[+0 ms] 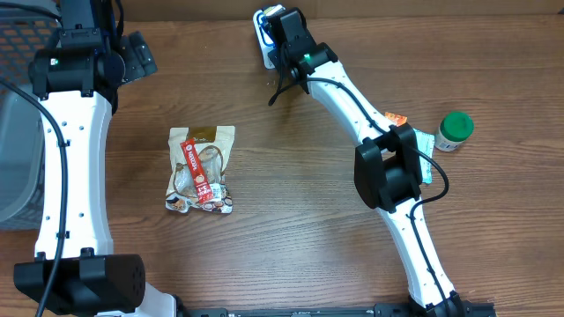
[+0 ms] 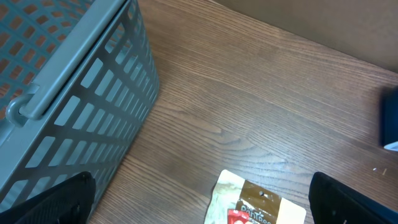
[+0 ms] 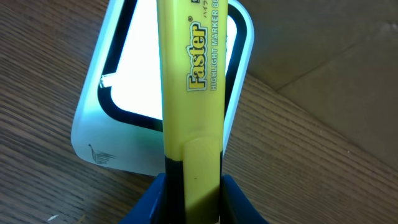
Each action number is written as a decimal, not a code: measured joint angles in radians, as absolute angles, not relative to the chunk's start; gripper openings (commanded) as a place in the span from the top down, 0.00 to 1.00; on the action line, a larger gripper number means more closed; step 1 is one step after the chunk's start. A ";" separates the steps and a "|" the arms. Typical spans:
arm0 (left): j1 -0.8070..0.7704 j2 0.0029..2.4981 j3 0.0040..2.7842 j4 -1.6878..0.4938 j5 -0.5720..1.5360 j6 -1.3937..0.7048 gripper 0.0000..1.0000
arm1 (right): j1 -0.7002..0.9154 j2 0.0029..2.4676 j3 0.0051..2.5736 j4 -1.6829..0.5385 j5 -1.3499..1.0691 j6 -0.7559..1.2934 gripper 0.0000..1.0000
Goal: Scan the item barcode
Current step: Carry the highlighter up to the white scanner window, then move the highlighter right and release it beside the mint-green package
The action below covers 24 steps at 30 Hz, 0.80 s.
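My right gripper (image 3: 194, 193) is shut on a yellow Faster highlighter marker (image 3: 193, 93), its blue fingers (image 3: 239, 202) pressed on either side of the barrel. The marker points straight over the lit window of a white barcode scanner (image 3: 93, 140) lying on the table. Overhead, the right gripper (image 1: 280, 37) sits at the back centre over the scanner (image 1: 262, 33), and the marker is hidden under the arm. My left gripper (image 2: 202, 205) is open and empty, hovering above the wood near the top edge of a snack packet (image 2: 255, 202).
A grey lattice basket (image 2: 81, 81) stands at the far left (image 1: 18, 40). The snack packet (image 1: 202, 169) lies left of centre. A green-capped bottle (image 1: 455, 130) and small packets (image 1: 397, 118) sit at the right, beside the right arm.
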<state>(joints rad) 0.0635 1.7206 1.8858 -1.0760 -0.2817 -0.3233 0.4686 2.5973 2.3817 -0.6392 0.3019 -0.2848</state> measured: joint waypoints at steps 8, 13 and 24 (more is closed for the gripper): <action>0.064 1.721 1.886 -1.076 -0.282 -0.323 0.00 | 0.466 2.587 2.380 -0.732 0.299 -0.253 0.97; 0.064 1.721 1.886 -1.076 -0.282 -0.323 0.00 | 0.466 2.473 2.366 -0.854 0.293 -0.222 0.97; 0.064 1.721 1.886 -1.076 -0.282 -0.323 0.00 | 0.402 1.947 2.400 -1.437 0.292 0.022 0.96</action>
<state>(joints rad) 0.0635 1.7206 1.8858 -1.0756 -0.2817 -0.3233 0.4019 1.9469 2.3997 -1.4368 0.2920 0.0216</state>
